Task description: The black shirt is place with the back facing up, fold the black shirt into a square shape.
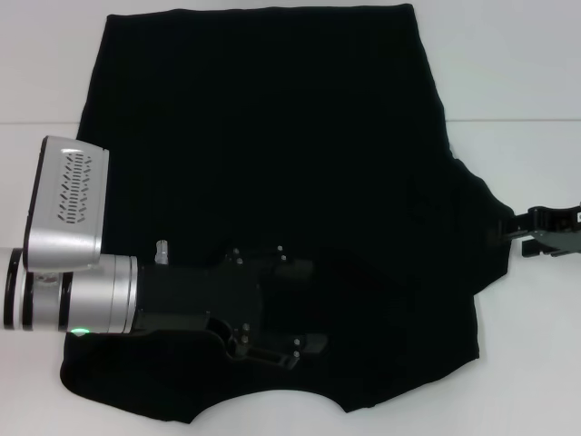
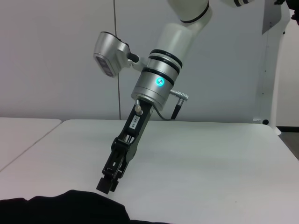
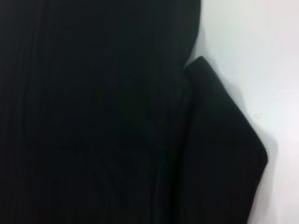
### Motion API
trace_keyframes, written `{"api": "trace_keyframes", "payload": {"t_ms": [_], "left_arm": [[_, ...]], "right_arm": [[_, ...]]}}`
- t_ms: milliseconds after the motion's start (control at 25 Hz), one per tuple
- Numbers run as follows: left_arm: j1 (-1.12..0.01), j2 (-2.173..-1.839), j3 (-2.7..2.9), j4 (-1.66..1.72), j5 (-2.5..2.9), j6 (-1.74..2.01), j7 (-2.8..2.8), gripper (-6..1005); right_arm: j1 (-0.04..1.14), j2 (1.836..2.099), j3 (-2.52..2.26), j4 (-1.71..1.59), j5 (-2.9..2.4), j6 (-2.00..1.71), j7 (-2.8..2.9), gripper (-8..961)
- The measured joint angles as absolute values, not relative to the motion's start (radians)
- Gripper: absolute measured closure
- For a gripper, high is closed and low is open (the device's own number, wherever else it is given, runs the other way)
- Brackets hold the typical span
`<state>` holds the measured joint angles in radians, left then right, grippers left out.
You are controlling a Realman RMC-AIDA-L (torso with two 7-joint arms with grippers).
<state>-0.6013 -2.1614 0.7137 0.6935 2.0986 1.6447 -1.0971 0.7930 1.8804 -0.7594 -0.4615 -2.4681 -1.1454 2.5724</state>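
Note:
The black shirt (image 1: 272, 154) lies spread flat on the white table (image 1: 526, 82) and fills most of the head view. My left gripper (image 1: 304, 304) hovers low over the shirt's near middle, pointing right, with its jaws standing wide apart. My right gripper (image 1: 510, 229) is at the shirt's right sleeve tip. In the left wrist view this right gripper (image 2: 106, 185) slants down with its fingers apart at the edge of the raised black fabric (image 2: 70, 207). The right wrist view shows the shirt body, a folded sleeve flap (image 3: 219, 154) and bare table at the right.
White table shows bare at the far left (image 1: 36, 64), along the right side and by the near right corner (image 1: 536, 381). A seam between two tabletops (image 2: 32, 140) runs at the left in the left wrist view. A white wall stands behind.

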Motion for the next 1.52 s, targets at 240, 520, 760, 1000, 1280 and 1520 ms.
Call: {"api": "trace_keyframes", "payload": {"t_ms": [240,520,760,1000,1280,1520], "left_arm": [[-0.601,-2.161,0.713,0.693,2.095,1.643,-1.101,98],[-0.603,-2.16,0.712,0.693,2.094,1.641,-1.109,99],[-0.604,-2.157,0.709,0.693,2.094,1.638,-1.119,99],[-0.604,-2.157,0.699,0.693,2.097,1.629,-1.122,99],[-0.604,-2.157,0.696,0.693,2.097,1.625,-1.123,98],[-0.601,-2.157,0.684,0.692,2.078,1.617,-1.128,98]], "right_arm": [[0.79,1.894,-0.761,-0.461,-2.469,-1.105,2.568,249],[0.802,1.914,-0.803,-0.45,-2.47,-1.049,2.57,278],[0.806,1.919,-0.812,-0.449,-2.47,-1.022,2.568,469],[0.809,1.924,-0.835,-0.449,-2.47,-1.001,2.563,856],[0.804,1.934,-0.859,-0.452,-2.47,-0.971,2.559,916],[0.778,1.922,-0.844,-0.466,-2.463,-0.97,2.531,950]]}}
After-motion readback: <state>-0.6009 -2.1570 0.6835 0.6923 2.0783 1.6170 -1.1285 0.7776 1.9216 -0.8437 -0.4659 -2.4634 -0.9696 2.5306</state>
